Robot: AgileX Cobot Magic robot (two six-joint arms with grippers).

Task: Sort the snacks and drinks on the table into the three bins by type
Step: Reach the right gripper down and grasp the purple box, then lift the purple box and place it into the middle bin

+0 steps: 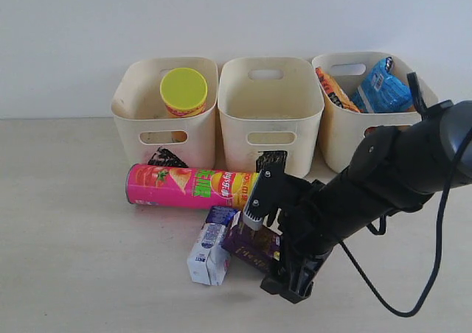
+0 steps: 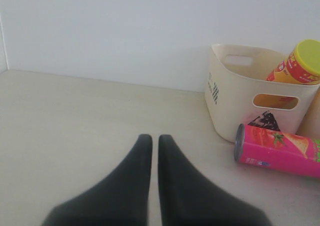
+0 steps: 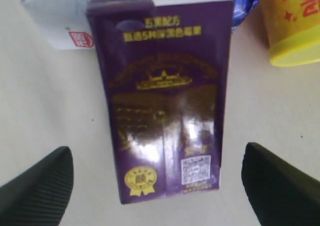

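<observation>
Right fingers spread astride 1 purple carton; left fingers pressed together; 3 bins.

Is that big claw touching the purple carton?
Apart. The right wrist view shows bare table between the purple carton and each finger of the open right gripper.

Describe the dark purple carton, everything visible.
The dark purple carton is a small rectangular drink box, glossy like coated card, printed with gold lettering, a crest, a round gold seal and a white code square. It lies flat on the table, broad face up, in front of the middle bin. The white and blue carton lies close beside it; contact is unclear. The right hand hangs open over it, one finger on each side, neither touching.
</observation>
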